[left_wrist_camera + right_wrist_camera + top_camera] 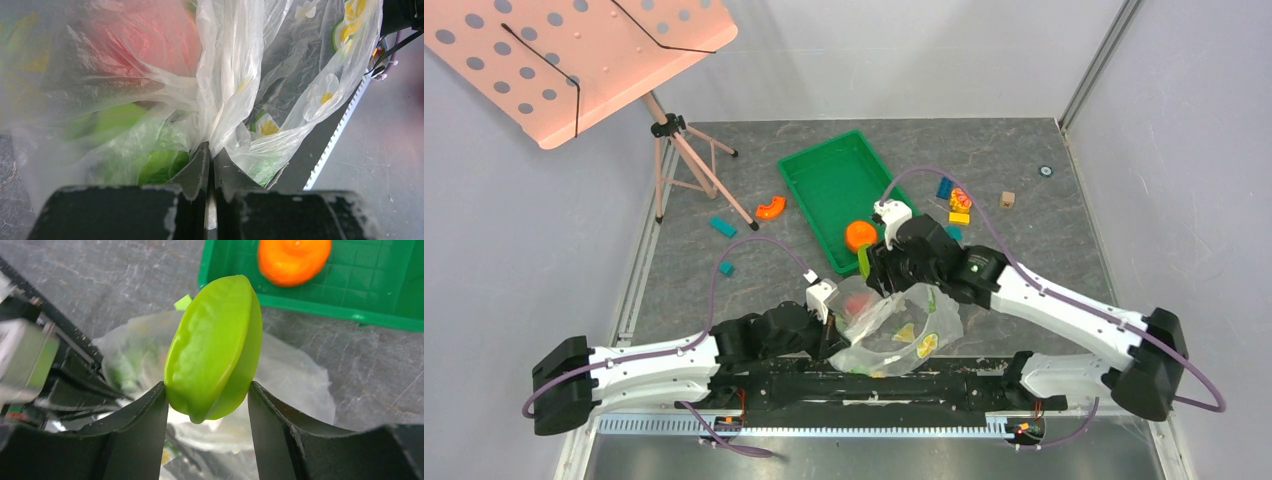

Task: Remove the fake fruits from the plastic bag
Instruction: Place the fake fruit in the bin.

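Observation:
The clear flower-printed plastic bag (pixel 904 325) lies at the near edge between the arms. My left gripper (pixel 211 152) is shut on a bunched fold of the bag (pixel 230 75). Through the film a pink peach (pixel 150 40) and a green fruit (pixel 125 125) show. Just above the bag (pixel 295 380), my right gripper (pixel 206 395) is shut on the green ribbed oval piece (pixel 215 350). From the top view this green piece (pixel 864 260) hangs by the near corner of the green tray (pixel 824 175). The round orange (pixel 860 235) sits in that tray, as the right wrist view shows the orange (pixel 294 257).
An orange curved toy piece (pixel 771 208) and teal blocks (pixel 723 227) lie left of the tray. Coloured blocks (pixel 957 200) and a wooden cube (pixel 1007 199) lie to its right. A pink music stand's tripod (pixel 689 160) stands at the back left.

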Action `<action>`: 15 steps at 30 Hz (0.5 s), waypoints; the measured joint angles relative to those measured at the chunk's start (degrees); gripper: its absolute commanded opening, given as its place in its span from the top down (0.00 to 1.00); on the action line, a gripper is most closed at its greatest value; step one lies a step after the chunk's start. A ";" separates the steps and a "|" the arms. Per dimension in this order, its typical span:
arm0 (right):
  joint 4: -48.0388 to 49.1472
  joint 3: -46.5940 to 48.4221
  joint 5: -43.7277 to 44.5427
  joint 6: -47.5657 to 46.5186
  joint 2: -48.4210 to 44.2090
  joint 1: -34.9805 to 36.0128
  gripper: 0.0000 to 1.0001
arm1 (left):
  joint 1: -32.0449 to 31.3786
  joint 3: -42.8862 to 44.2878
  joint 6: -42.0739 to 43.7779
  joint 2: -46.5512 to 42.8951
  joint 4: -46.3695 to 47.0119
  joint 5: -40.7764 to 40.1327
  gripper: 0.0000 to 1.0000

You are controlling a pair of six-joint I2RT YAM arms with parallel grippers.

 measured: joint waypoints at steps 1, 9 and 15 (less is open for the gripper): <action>0.33 0.79 -0.44 -0.94 1.73 -1.33 0.55 | 0.00 0.00 0.02 -0.13 -0.26 -0.04 0.94; 3.45 7.21 -3.39 -6.14 13.07 -9.84 0.55 | 0.00 0.11 0.02 -0.42 -1.84 -0.11 0.94; 3.54 10.73 -5.57 -10.29 19.80 -15.15 0.55 | 0.00 0.46 0.04 -0.68 -2.54 -0.44 0.95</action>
